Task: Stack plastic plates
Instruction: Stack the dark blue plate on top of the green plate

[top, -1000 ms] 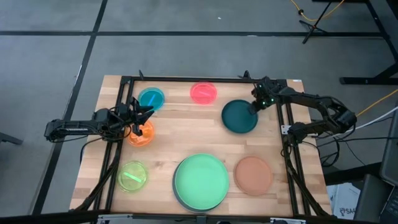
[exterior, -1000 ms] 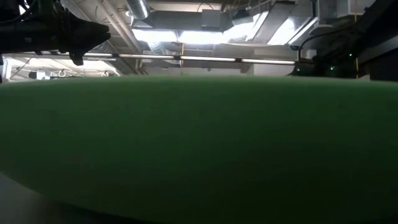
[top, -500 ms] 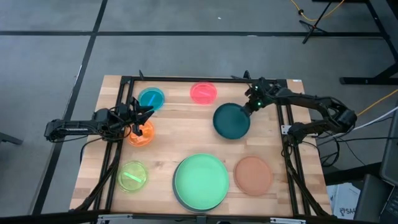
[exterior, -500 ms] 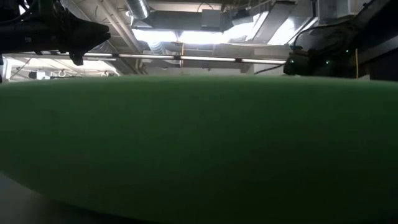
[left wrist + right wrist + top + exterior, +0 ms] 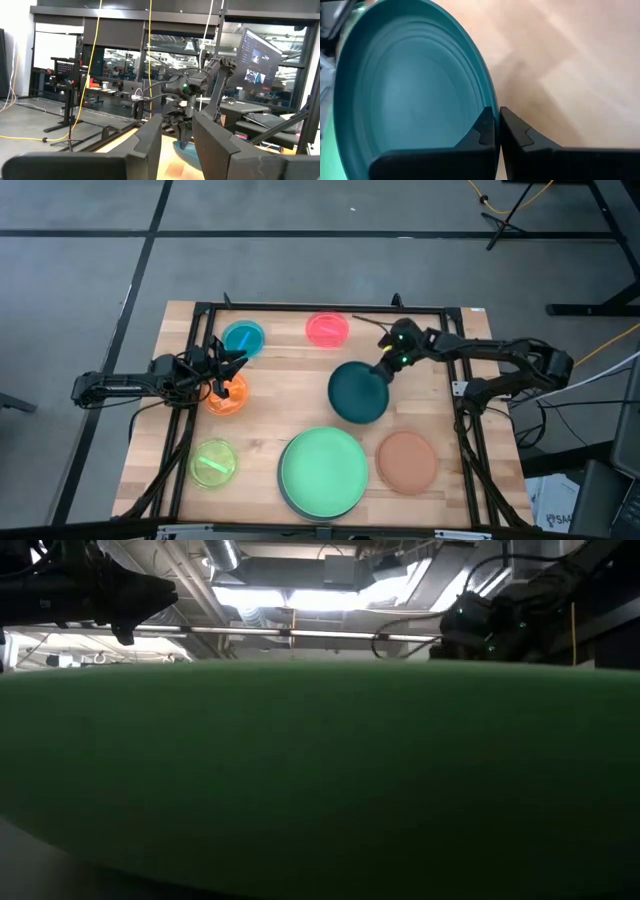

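right gripper (image 5: 385,368) pinching dark teal plate (image 5: 358,394), light green plate (image 5: 323,471) empty

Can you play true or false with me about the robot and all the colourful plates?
1. The right pincer is pinching the rim of the dark teal plate. True.
2. The pink plate sits on top of the light green plate. False: it lies alone at the far edge of the table.
3. The left pincer is over the orange plate. True.
4. The terracotta plate is in the left pincer. False: it lies on the table beside the light green plate.
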